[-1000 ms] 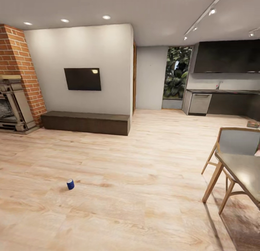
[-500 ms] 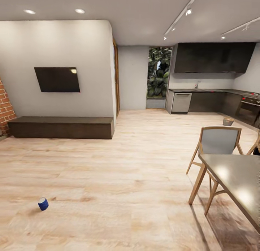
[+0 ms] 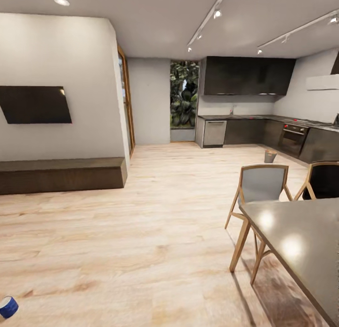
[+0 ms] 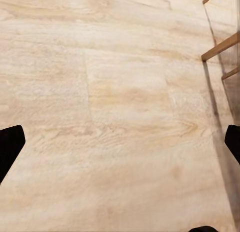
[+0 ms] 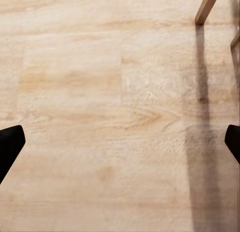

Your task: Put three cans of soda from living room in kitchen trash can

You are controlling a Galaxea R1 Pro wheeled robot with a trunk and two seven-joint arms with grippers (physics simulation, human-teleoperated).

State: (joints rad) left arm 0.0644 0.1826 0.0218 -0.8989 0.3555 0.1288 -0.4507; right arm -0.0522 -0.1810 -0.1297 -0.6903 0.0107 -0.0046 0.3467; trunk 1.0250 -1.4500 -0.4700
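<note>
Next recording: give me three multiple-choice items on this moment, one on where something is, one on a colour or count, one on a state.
1. Where does the brown bin stand?
A. on the kitchen floor near the oven
B. on the dining table
C. on the low bench under the TV

2. What colour is the small can lying on the wood floor at the head view's lower left corner?
A. orange
B. blue
C. green

3. In what state are the two grippers?
A. both shut on cans
B. left shut, right open
C. both open and holding nothing

Answers:
1 A, the bin sits on the floor in front of the dark cabinets, beside the oven.
2 B, its wall is blue with a pale end.
3 C, in each wrist view the left gripper and the right gripper have dark fingertips wide apart over bare floor.
</note>
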